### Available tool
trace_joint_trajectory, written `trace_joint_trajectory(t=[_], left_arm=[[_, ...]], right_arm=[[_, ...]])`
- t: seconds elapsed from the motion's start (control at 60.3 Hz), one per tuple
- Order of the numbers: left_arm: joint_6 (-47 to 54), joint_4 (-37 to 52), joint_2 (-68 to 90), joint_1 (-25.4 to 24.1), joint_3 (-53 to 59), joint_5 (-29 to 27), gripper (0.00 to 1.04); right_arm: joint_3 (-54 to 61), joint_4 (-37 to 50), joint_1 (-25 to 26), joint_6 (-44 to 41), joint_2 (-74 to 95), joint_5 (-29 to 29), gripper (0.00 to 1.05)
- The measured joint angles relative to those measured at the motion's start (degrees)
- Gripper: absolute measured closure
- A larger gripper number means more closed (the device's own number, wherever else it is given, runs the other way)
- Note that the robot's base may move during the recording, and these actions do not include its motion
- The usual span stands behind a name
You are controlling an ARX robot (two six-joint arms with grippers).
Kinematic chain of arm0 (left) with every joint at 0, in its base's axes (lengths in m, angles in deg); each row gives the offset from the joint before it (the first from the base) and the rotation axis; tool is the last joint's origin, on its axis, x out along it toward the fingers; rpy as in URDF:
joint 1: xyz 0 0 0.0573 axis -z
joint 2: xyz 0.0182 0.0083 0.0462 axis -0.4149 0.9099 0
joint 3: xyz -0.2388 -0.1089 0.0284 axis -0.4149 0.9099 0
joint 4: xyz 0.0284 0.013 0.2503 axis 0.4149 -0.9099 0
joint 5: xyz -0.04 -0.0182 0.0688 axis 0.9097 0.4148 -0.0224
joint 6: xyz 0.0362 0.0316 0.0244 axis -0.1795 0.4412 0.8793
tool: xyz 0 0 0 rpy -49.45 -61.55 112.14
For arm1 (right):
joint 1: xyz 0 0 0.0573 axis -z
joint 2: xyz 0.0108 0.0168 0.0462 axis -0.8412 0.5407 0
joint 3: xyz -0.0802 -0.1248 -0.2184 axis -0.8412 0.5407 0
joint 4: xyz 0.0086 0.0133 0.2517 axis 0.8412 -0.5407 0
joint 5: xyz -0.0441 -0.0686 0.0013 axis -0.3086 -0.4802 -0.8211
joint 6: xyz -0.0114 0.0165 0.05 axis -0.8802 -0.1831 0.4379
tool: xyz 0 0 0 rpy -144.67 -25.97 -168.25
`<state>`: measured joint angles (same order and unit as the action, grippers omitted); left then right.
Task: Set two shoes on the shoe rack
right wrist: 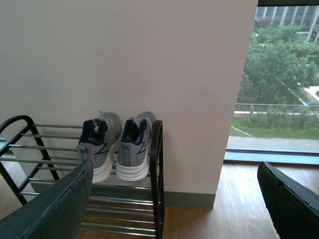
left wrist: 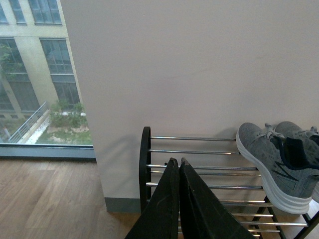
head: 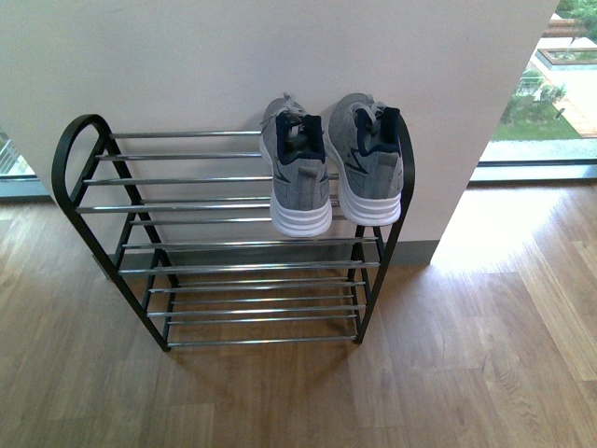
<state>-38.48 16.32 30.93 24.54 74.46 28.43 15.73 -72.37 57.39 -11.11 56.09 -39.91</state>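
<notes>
Already shelved: both shoes on the top tier

The left gripper (left wrist: 178, 162) has its fingers (left wrist: 164, 209) pressed together, holding nothing. The shoe rack (head: 187, 157) stands well beyond those fingertips, untouched. The left shoe (head: 300, 182) and right shoe (head: 368, 168) sit side by side at the rack's right end, toes to the wall and heels overhanging the front rods. The right gripper (right wrist: 174, 169) is spread wide and empty, and the pair lies far ahead of its fingers (right wrist: 60, 209), not between them. The task looks complete. Any retreat should pull straight back from the rack, since a nudge to those overhanging heels could tip a shoe off.
</notes>
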Motion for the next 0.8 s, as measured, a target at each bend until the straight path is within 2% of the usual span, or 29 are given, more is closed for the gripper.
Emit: trace_joint_trajectory(t=[0.398, 0.796], left_arm=[[0.0, -13.46, -14.53, 0.0, 0.02, 0.0, 1.03], [0.0, -21.46, -22.69, 0.0, 0.04, 0.0, 1.03]], right_arm=[[-0.02, 0.0, 0.0, 0.0, 0.0, 0.0, 0.09], [0.0, 0.0, 0.0, 0.0, 0.0, 0.0, 0.09]])
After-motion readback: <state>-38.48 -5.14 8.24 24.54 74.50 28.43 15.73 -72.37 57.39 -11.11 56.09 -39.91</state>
